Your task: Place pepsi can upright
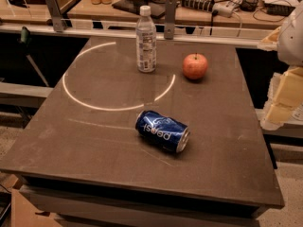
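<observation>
Your pepsi can (162, 130) lies on its side on the worktop (94, 145), near the front middle, one silver end facing front right; the bottle (146, 40) and apple (195, 66) stand well behind it; your claw (283, 98) hangs past the worktop's right edge, well apart from the can, and you cannot tell how far open it is or whether it holds anything; expect a light, smooth, thin-walled can that rolls and dents easily; take it gently across the round body at mid-length.
</observation>
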`<action>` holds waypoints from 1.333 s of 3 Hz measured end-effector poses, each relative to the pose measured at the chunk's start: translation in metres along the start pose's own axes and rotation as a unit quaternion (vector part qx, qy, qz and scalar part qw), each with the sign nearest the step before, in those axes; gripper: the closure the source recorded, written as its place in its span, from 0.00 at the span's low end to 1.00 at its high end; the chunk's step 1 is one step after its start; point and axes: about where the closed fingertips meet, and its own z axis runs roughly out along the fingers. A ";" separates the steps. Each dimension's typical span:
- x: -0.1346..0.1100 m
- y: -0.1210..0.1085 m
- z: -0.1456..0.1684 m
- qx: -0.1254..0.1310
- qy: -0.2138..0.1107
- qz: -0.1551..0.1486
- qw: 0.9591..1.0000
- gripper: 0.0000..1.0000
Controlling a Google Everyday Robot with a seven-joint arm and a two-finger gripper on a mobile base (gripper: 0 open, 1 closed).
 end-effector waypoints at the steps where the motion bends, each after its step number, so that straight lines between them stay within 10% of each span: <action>1: 0.000 0.000 0.000 0.000 0.000 0.000 1.000 0.00; 4: -0.072 0.014 0.033 -0.041 -0.016 0.085 0.995 0.00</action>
